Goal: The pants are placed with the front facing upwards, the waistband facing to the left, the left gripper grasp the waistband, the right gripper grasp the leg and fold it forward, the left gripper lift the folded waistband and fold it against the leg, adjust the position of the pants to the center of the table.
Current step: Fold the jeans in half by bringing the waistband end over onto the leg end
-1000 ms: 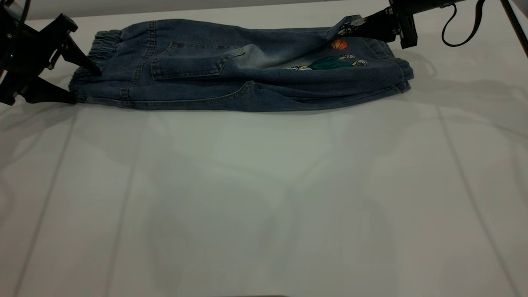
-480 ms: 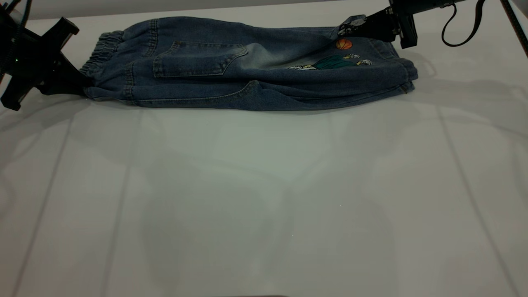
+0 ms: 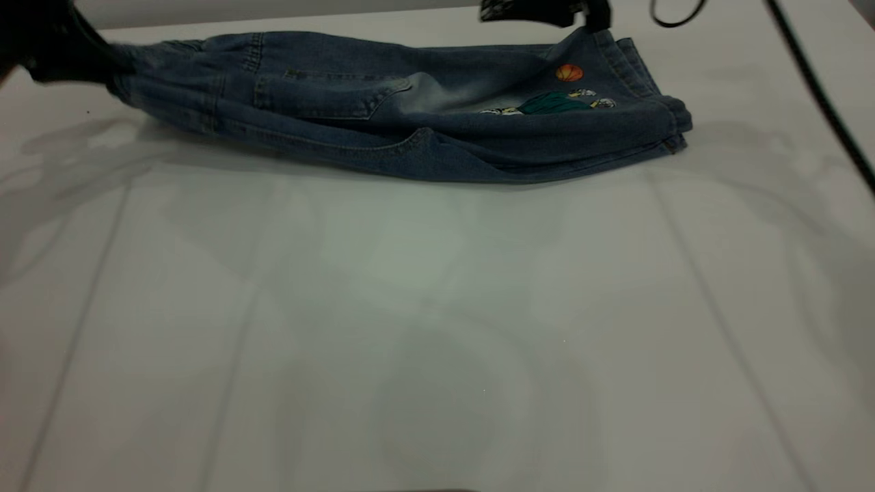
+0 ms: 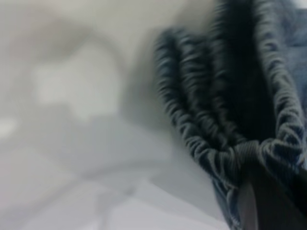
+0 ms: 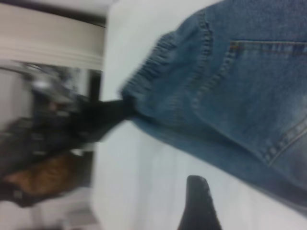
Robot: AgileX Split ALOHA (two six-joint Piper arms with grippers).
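The pants (image 3: 403, 109) lie along the far edge of the white table (image 3: 437, 307), folded lengthwise, with the elastic waistband (image 3: 147, 58) at the exterior view's left and the leg hems (image 3: 673, 123) at its right. We see a back pocket (image 3: 335, 92) facing up near the waistband end and a printed patch with an orange ball (image 3: 569, 72) near the leg end.

The left gripper (image 3: 82, 58) is at the far left of the exterior view, clamped on the waistband; the denim there is lifted off the table and pulled into taut ridges, while the leg end stays flat on the surface. In the left wrist view we see the gathered waistband (image 4: 225, 124) bunched just in front of a dark finger (image 4: 273, 201), pinched at the fold. In the right wrist view the same left gripper (image 5: 103, 117) shows farther off, its dark tip closed on the corner of the waistband (image 5: 153, 72).

The right gripper (image 3: 540, 10) hovers at the top edge of the exterior view, just above the far edge of the leg end and apart from the fabric. Only one dark fingertip (image 5: 199, 206) shows in its own wrist view, over bare table, so we cannot tell whether its jaws stand apart or together. A black cable (image 3: 813, 89) trails down the right side.
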